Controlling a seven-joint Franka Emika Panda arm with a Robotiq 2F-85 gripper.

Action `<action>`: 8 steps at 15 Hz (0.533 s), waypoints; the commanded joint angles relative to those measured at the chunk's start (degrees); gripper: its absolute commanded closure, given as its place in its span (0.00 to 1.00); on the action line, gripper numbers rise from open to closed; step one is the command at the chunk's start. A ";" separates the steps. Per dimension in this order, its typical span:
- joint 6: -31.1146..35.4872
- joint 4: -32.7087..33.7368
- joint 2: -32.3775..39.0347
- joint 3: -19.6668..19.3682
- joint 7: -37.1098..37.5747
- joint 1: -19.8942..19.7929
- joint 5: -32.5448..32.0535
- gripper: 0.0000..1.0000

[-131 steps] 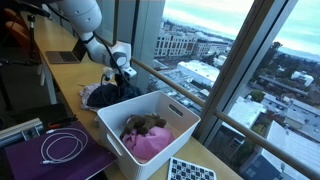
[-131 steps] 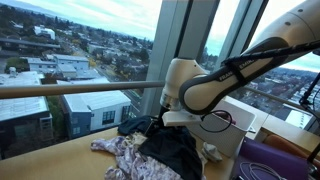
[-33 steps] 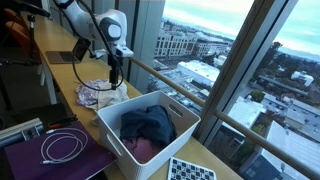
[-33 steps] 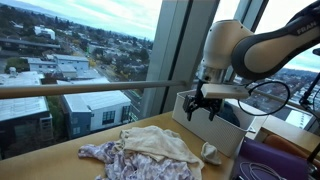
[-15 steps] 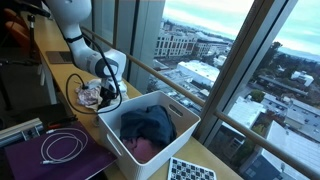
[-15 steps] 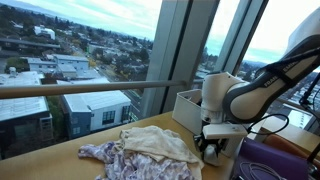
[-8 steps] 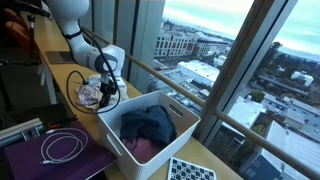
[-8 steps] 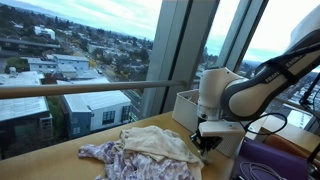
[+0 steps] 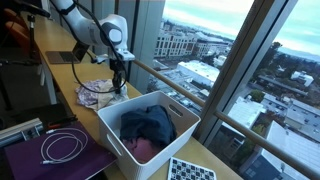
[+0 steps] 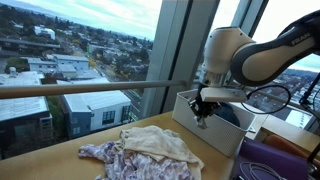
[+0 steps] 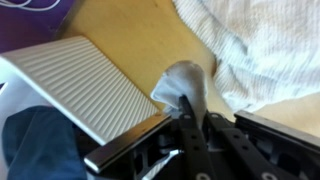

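Gripper (image 11: 191, 108) pinched shut on one small grey cloth (image 11: 180, 80) at its fingertips, beside one white bin (image 11: 85, 85); two garments, cream cloth (image 10: 157, 142) and floral cloth (image 10: 105, 155), lie left.

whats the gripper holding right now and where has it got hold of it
The gripper is shut on a small pale grey piece of cloth, pinched at its bunched edge nearest the fingers.

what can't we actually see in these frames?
- Grey cloth in the gripper: wrist view blurred, fingers cover its lower end; too small in both exterior views.
- Pink cloth in the bin, exterior view: mostly under the navy cloth.
- Checkered board, exterior view: cut off by the bottom edge.
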 commanded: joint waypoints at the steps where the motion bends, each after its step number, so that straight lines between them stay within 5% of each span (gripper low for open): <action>1: -4.17 -2.62 -8.42 -2.52 2.37 -2.75 -6.03 0.98; 8: -5.88 -3.41 -13.76 -2.01 1.81 -11.87 -8.50 0.97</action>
